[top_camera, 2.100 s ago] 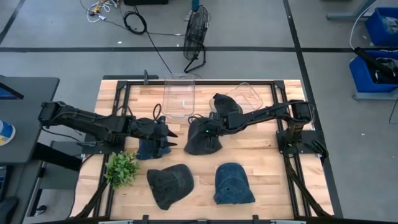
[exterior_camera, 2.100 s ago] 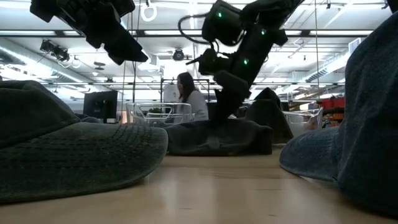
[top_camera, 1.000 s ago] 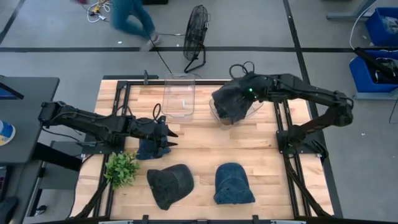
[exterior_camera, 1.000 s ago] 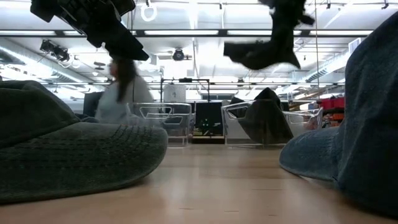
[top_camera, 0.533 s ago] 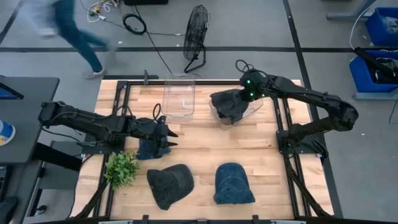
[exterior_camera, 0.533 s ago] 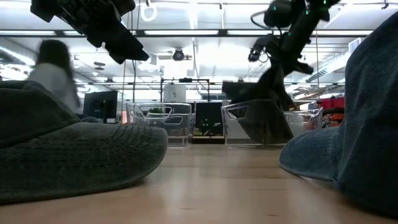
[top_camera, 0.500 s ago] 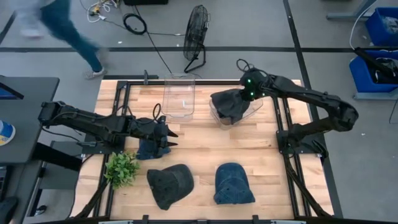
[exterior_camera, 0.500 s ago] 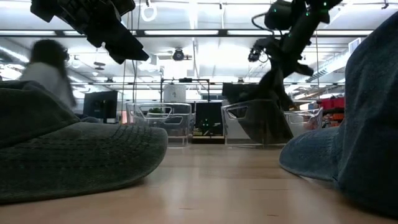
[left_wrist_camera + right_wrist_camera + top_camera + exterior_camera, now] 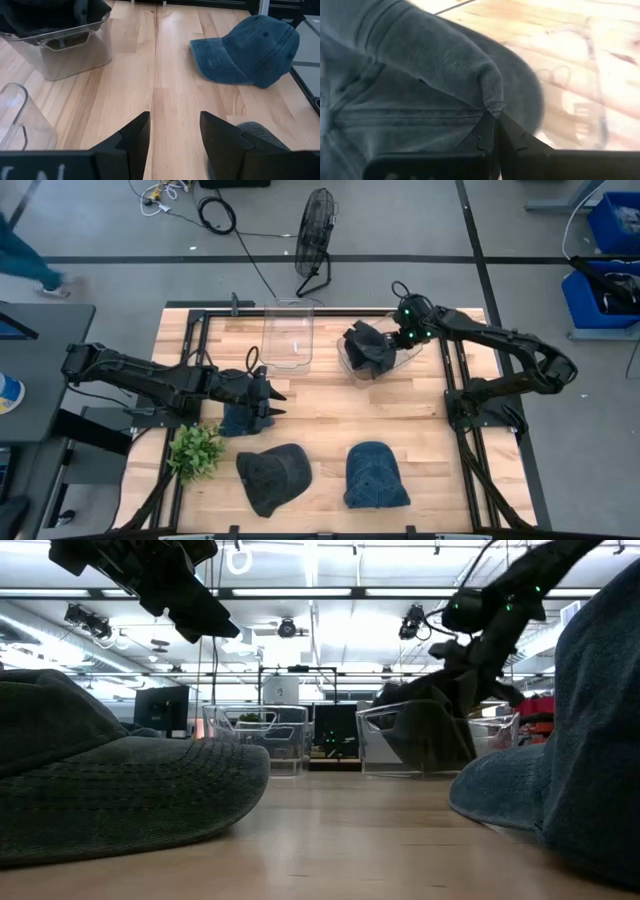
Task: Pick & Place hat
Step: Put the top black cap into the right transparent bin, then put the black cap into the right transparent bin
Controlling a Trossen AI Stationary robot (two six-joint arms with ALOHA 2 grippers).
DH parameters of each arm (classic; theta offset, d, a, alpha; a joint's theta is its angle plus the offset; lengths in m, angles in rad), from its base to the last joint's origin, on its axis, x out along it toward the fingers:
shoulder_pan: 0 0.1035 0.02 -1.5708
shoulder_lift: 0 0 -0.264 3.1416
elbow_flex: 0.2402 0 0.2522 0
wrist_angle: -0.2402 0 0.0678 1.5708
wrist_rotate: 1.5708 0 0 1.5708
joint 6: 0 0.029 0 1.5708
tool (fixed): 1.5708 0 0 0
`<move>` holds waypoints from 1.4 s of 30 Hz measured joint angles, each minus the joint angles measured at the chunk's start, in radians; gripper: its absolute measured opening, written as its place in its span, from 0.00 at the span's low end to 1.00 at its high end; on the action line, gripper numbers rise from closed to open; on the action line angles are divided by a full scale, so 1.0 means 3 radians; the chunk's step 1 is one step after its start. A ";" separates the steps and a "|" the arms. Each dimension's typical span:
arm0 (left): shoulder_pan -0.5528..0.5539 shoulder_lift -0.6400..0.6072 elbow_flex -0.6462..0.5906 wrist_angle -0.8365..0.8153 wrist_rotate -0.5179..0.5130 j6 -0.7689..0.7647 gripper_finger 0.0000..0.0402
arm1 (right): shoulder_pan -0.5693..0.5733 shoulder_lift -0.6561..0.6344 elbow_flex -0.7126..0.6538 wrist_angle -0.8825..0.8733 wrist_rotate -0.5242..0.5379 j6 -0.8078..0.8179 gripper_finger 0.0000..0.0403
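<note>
High view shows the right gripper (image 9: 398,340) lowering a dark grey soft cloth cap (image 9: 368,348) into the clear plastic bin (image 9: 412,338) at the table's far right side. Its 2 fingers are pinched tight on a fold of the fabric in the right wrist view. The cap looks light and floppy, so a pinch at crown or brim should serve. The left gripper (image 9: 268,396), fingers parted, waits above a blue cap (image 9: 237,421).
</note>
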 joint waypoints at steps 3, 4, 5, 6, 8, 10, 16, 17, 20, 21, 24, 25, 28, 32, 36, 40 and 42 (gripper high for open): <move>-0.0001 0.0000 0.0000 0.0000 0.0000 -0.0001 0.44 | -0.0001 -0.0003 -0.0210 0.0347 -0.0037 -0.0019 0.02; 0.0000 0.0001 0.0000 0.0001 0.0000 -0.0001 0.44 | -0.0001 -0.0007 -0.0252 0.0428 -0.0049 -0.0068 0.02; 0.0000 0.0001 0.0000 0.0002 -0.0001 -0.0001 0.44 | 0.0000 -0.0013 -0.0282 0.0489 -0.0071 -0.0126 0.02; 0.0000 0.0001 0.0000 0.0002 0.0000 -0.0001 0.44 | 0.0000 -0.0013 -0.0299 0.0519 -0.0093 -0.0186 0.02; 0.0000 0.0000 0.0000 0.0002 -0.0001 -0.0001 0.44 | 0.0012 -0.0011 -0.0302 0.0530 -0.0101 -0.0277 0.02; 0.0003 0.0000 0.0000 0.0004 -0.0001 -0.0003 0.44 | 0.0028 -0.0009 -0.0303 0.0540 -0.0057 -0.0303 0.02; 0.0003 0.0001 0.0000 0.0004 -0.0003 -0.0004 0.44 | 0.0029 -0.0002 -0.0282 0.0479 -0.0007 -0.0177 0.09; 0.0003 0.0001 0.0000 0.0004 -0.0005 -0.0004 0.44 | 0.0035 0.0003 -0.0258 0.0446 -0.0012 -0.0181 0.11; 0.0003 0.0001 0.0000 0.0004 -0.0019 -0.0004 0.44 | 0.0043 0.0008 -0.0152 0.0332 -0.0013 -0.0345 0.18; 0.0003 0.0001 0.0000 0.0004 -0.0020 -0.0004 0.44 | 0.0043 0.0009 -0.0097 0.0297 -0.0013 -0.0415 0.20; 0.0003 0.0001 0.0000 0.0004 -0.0020 -0.0004 0.44 | 0.0044 0.0009 0.0146 0.0130 -0.0019 -0.0585 0.25; 0.0003 0.0001 0.0000 0.0004 -0.0020 -0.0001 0.44 | 0.0054 0.0009 0.0240 0.0046 -0.0030 -0.0613 0.27; 0.0003 0.0001 0.0000 0.0003 -0.0021 0.0038 0.44 | 0.0115 0.0008 0.0538 -0.0172 -0.0072 -0.0676 0.30; 0.0003 0.0001 0.0000 0.0004 -0.0022 0.0020 0.44 | 0.0248 0.0006 0.0791 -0.0425 -0.0102 -0.0676 0.31; 0.0003 0.0000 0.0000 0.0004 -0.0022 -0.0017 0.44 | 0.0392 0.0005 0.0837 -0.0491 -0.0099 -0.0676 0.31; 0.0003 0.0000 0.0000 0.0004 0.0066 -0.0065 0.44 | 0.0587 0.0005 0.0831 -0.0467 -0.0069 -0.0604 0.31; -0.0010 0.0000 0.0000 0.0003 0.0225 -0.0076 0.44 | 0.0707 0.0005 0.0831 -0.0385 -0.0085 -0.0532 0.31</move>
